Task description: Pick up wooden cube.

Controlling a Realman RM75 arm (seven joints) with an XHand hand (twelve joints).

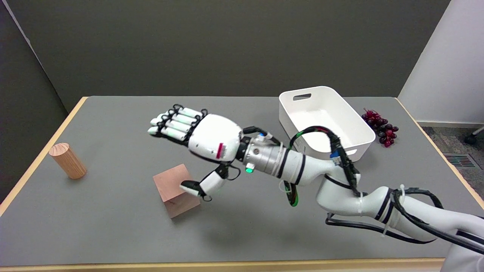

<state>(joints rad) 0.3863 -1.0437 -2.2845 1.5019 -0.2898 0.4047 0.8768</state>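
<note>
Cylinder (67, 160) left of cube (176, 190); basket (325, 124) right.

Right hand (206, 141) above the wooden cube (176, 190), fingers (174, 123) spread and empty, thumb over its top edge.

Bare table (113, 226) all round wooden cube (174, 192); cylinder (68, 160) well left.
</note>
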